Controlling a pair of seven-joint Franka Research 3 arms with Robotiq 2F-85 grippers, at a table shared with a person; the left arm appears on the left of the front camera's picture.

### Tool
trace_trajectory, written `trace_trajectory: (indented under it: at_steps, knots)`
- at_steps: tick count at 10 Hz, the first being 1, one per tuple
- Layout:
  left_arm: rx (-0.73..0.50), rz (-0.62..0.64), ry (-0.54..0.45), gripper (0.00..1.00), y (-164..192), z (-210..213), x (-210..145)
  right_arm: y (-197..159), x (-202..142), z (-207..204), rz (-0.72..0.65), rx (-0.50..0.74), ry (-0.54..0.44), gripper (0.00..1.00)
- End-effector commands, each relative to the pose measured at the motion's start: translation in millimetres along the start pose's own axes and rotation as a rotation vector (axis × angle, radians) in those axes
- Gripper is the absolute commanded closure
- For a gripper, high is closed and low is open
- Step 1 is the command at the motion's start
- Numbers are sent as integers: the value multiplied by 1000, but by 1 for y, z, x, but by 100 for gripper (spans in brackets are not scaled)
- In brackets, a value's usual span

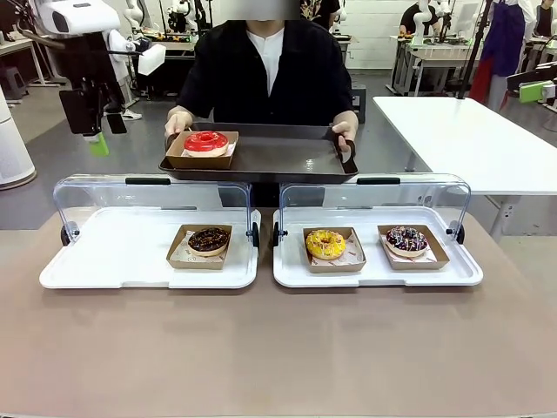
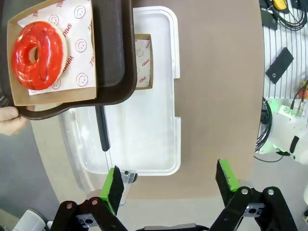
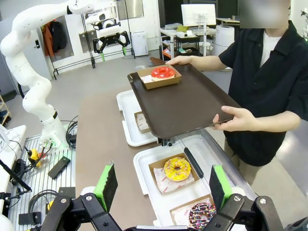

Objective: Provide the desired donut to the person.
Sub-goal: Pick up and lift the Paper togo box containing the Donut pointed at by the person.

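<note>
Left gripper (image 2: pixel 169 180) and right gripper (image 3: pixel 162 178) both gape empty while the red donut (image 1: pixel 205 141) sits on the dark tray (image 1: pixel 278 158) the person (image 1: pixel 226 78) holds; soft and sticky, I reckon, so I'd pinch its cardboard box (image 1: pixel 177 157) by the rim.

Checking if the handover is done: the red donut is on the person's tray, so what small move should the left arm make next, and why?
Probably draw the left tool back, jaws open. The red donut sits in its box on the tray that the person holds, and this tool is empty, so nothing seems left to carry.
</note>
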State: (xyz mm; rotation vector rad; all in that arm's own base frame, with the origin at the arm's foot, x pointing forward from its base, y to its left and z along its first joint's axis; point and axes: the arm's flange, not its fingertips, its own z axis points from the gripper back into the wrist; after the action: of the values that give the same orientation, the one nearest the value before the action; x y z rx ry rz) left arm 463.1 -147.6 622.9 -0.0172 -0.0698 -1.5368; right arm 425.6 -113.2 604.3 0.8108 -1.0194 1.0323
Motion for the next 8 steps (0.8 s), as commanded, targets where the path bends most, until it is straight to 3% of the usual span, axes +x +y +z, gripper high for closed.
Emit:
trace_trajectory:
  at_steps: [1,5,6,8]
  knots:
    - [5,1,-3,0,1,3,0,-1,2,-1,3,3,-19,0]
    - [1,0,0,0,0,0,0,-1,2,-1,3,3,-19,0]
    - [14,-28,-221,0,11,11,-35,-1,2,-1,3,3,-19,0]
    - [15,75,-562,0,17,11,-121,-1,2,-1,3,3,-19,0]
